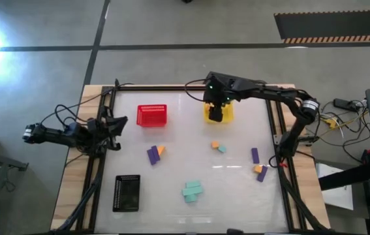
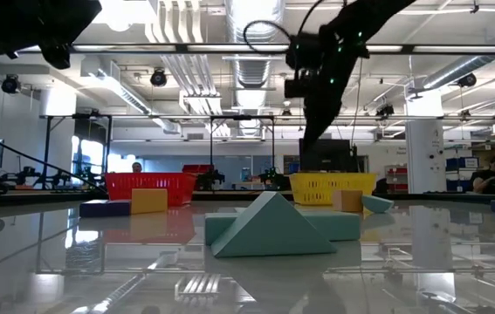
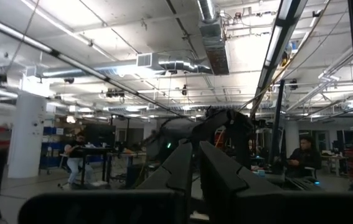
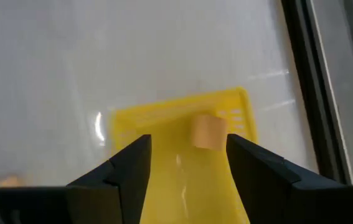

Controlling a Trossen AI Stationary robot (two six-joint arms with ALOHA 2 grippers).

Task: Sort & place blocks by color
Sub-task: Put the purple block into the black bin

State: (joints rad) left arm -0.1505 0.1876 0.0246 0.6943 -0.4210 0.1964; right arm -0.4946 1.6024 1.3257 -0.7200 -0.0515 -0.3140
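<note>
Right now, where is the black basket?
In the high view the black basket sits at the table's front-left corner, on the left arm's side, left of the teal blocks and far from both grippers.

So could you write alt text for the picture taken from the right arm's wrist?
Seen from the right wrist, the open right gripper hangs above a yellow basket on a glossy white table, with a small orange block showing between its dark jaws over the basket. Whether the block is falling or already lying inside cannot be told.
</note>
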